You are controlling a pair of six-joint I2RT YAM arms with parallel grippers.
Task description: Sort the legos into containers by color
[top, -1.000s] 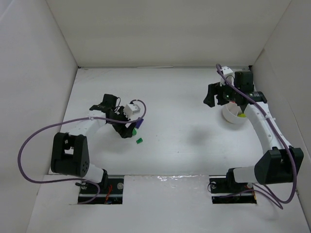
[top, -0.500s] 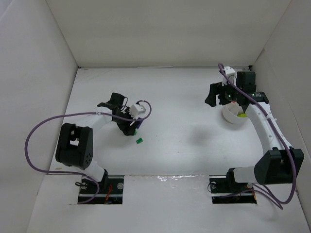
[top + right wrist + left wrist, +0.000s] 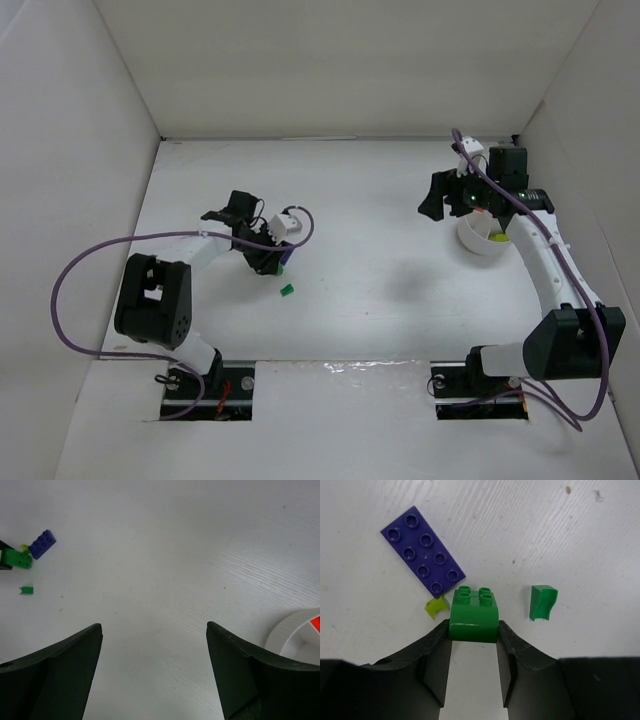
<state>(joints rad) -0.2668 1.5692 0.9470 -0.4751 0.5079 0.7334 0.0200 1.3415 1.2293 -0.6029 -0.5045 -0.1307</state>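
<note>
The left tool (image 3: pixel 473 630) has settled! Over the last second its arm swung round at the base and the tool nudged in, and now the two black fingers (image 3: pixel 436 660) press against the flanks of a dark green plastic brick with four studs and a rounded nose (image 3: pixel 473 617). The brick sits on the white bench (image 3: pixel 580 535), right between the fingertips. That reads as a grip made, so the pick is on, with the lift and carry yet to come. Just ahead of one fingertip, hard beside the brick's corner, lies a tiny lime green plastic chip (image 3: pixel 436 606). Beyond it is a flat purple plastic plate with eight studs (image 3: pixel 423 555). Off the other fingertip, apart, sits a small dark green curved plastic piece (image 3: pixel 542 601). All three lie loose and unsorted. Well across the bench, the right tool (image 3: pixel 155 670) has barely stirred, spread wide with nothing in it. It hangs next to the round white plastic bowl with wedge compartments (image 3: pixel 292 630), where a red bit (image 3: pixel 316 624) already shows in one wedge.
</note>
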